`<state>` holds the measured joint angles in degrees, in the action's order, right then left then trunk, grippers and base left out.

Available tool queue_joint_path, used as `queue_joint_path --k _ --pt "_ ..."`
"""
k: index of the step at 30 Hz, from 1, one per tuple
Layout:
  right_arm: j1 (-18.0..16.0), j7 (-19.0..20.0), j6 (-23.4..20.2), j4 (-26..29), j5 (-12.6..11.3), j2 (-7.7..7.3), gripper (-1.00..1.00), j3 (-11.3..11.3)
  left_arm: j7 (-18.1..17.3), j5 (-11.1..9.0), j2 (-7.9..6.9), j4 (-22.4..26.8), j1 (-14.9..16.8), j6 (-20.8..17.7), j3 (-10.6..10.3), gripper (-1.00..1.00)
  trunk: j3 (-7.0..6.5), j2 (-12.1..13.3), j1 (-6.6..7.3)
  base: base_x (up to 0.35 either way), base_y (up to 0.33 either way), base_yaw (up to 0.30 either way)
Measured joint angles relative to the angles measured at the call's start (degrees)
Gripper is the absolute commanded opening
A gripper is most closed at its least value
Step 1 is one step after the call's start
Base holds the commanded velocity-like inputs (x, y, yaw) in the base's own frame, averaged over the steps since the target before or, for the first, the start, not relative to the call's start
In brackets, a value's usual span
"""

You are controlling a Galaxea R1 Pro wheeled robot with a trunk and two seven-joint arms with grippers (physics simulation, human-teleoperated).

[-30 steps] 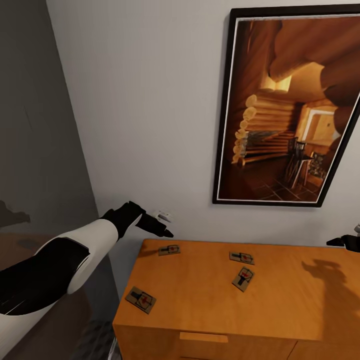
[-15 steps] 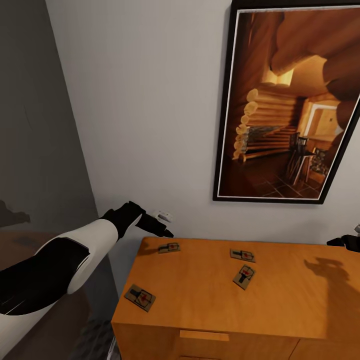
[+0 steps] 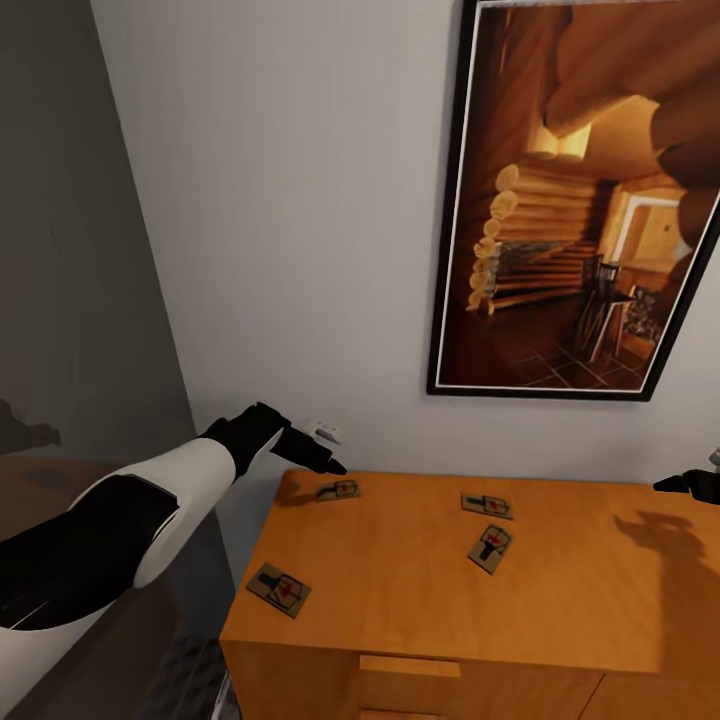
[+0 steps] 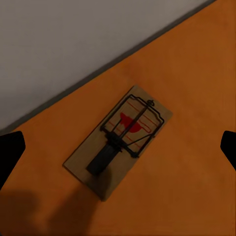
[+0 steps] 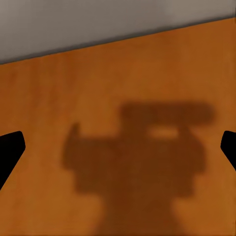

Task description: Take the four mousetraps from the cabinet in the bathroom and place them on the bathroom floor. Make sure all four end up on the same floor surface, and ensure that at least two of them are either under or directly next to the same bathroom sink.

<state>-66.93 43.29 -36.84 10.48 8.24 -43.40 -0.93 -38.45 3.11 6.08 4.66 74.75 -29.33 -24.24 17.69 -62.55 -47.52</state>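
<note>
I see the right hand (image 3: 690,485) cut by the frame edge; the cabinet (image 3: 420,590) runs off right and bottom.

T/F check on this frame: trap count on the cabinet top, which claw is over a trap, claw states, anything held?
1. Four mousetraps lie on the cabinet top. True.
2. The left claw hovers above the back-left mousetrap, fingers apart. True; the left wrist view shows that trap between the open fingertips, untouched.
3. The right claw holds a mousetrap. False; it is open over bare wood, showing just its shadow.
4. One mousetrap hangs over the cabinet's front edge. False; all sit fully on top.
5. A framed picture hangs above the cabinet. True.
</note>
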Motion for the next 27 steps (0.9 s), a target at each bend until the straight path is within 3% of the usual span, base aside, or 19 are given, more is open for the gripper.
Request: queue_joint_path --k 27 --pt "0.0 0.0 0.0 0.0 0.0 0.0 1.0 0.0 -0.1 -1.8 -0.08 0.0 0.0 0.2 0.1 1.0 4.85 -10.8 -5.93 0.0 0.0 0.0"
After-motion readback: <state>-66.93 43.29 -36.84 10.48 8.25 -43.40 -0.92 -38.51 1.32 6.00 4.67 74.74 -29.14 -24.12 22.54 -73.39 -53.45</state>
